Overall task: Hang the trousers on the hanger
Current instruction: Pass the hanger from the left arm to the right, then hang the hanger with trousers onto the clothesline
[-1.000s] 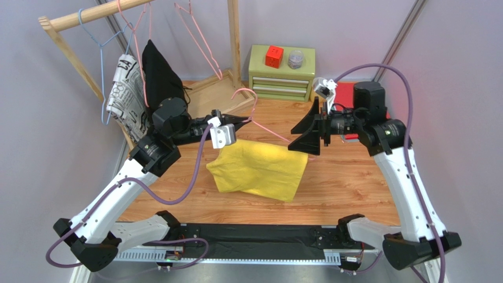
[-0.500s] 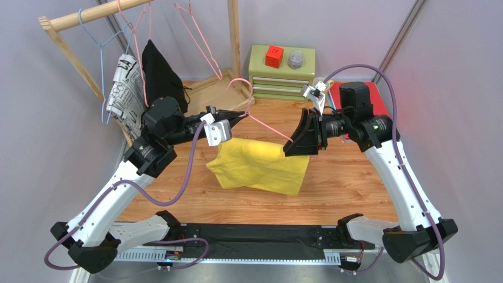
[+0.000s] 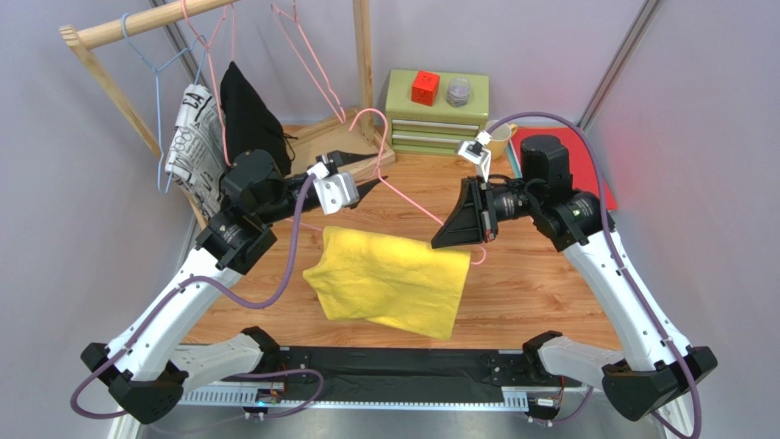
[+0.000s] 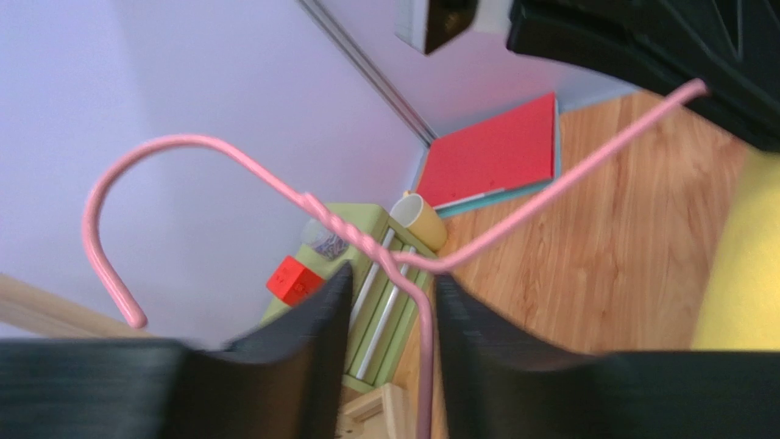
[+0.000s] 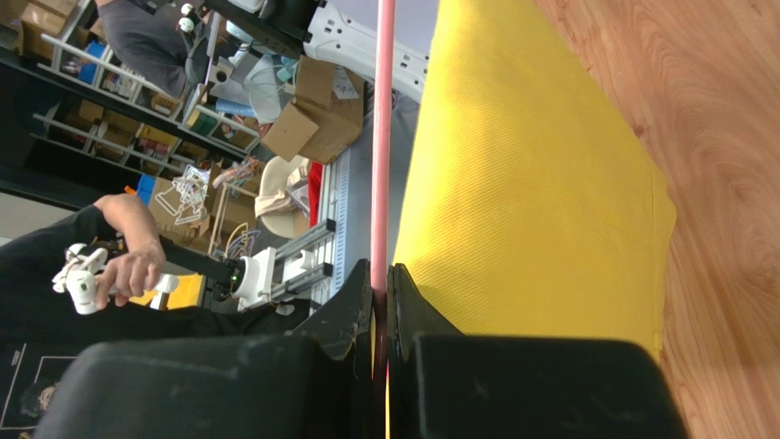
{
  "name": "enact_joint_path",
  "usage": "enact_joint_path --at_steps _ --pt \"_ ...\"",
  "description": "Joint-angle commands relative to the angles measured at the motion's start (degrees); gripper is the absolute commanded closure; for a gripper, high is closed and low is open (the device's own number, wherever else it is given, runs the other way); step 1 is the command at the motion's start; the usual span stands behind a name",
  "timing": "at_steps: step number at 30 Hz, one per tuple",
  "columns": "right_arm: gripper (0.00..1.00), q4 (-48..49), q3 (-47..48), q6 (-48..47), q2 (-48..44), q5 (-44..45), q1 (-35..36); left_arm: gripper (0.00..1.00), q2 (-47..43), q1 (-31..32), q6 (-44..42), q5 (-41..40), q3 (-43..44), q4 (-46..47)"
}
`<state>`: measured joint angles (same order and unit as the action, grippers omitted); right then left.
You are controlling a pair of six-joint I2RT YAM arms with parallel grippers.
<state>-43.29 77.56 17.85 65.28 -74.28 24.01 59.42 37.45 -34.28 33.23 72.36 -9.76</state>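
Note:
The pink wire hanger (image 3: 408, 201) hangs in the air above the wooden table, hook (image 3: 364, 117) toward the rack. The yellow trousers (image 3: 389, 283) are folded over its lower bar and droop beneath it. My right gripper (image 3: 443, 240) is shut on the hanger's wire at its right end; in the right wrist view the pink wire (image 5: 383, 137) runs straight out from between the closed jaws (image 5: 382, 273), with the trousers (image 5: 522, 183) beside it. My left gripper (image 3: 371, 186) is open. The hanger's twisted neck (image 4: 362, 240) stands loose between its parted fingers (image 4: 392, 279).
A wooden rack (image 3: 137, 26) at the back left carries a light blue hanger (image 3: 156, 82), other pink hangers (image 3: 311, 64), a black garment (image 3: 245, 114) and a patterned garment (image 3: 194, 137). A green drawer box (image 3: 437, 114) with a red cube (image 3: 424, 88) stands at the back, a red folder (image 3: 536, 146) beside it.
My right gripper has closed on the hanger's right end. My left gripper has opened off the hanger's neck. The hanger and trousers have tilted and dropped lower toward the front.

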Motion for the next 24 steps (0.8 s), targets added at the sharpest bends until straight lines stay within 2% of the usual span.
enact_joint_path --at_steps 1,2,5,7,9,10,11,14,19,24 --pt "1.00 22.4 0.6 19.8 -2.9 4.6 1.7 0.39 -2.4 -0.5 8.9 -4.5 4.2 10.0" --pt "1.00 22.7 1.4 21.0 -2.5 6.5 1.7 0.29 -2.7 -0.4 12.1 -7.5 4.9 7.6" --pt "1.00 23.1 4.0 22.7 -1.2 13.4 1.7 0.17 -5.4 -0.5 14.7 -14.5 6.7 4.8" --pt "1.00 24.4 4.8 24.6 -0.9 17.1 1.7 0.13 -6.9 -0.5 14.9 -18.0 6.6 4.1" --pt "1.00 23.6 5.7 25.1 -0.4 19.0 1.6 0.02 -9.4 -0.5 12.8 -21.7 6.1 2.6" --pt "1.00 23.3 5.9 25.1 -0.5 21.7 1.4 0.01 -10.1 -0.5 10.3 -23.5 5.4 2.5" --pt "1.00 23.0 5.9 24.9 -0.9 23.1 1.3 0.00 -10.8 -0.5 9.3 -29.5 5.1 3.3" --pt "1.00 23.0 6.2 23.6 -1.5 29.6 1.4 0.01 -12.4 -1.4 8.4 -40.7 5.1 4.4" --pt "1.00 20.2 9.1 20.4 0.6 37.3 1.4 0.00 -13.5 -5.4 7.2 -46.3 3.9 3.7" --pt "1.00 20.5 10.2 21.5 2.1 32.5 2.0 0.00 -15.8 -7.7 7.9 -46.6 1.8 3.8"
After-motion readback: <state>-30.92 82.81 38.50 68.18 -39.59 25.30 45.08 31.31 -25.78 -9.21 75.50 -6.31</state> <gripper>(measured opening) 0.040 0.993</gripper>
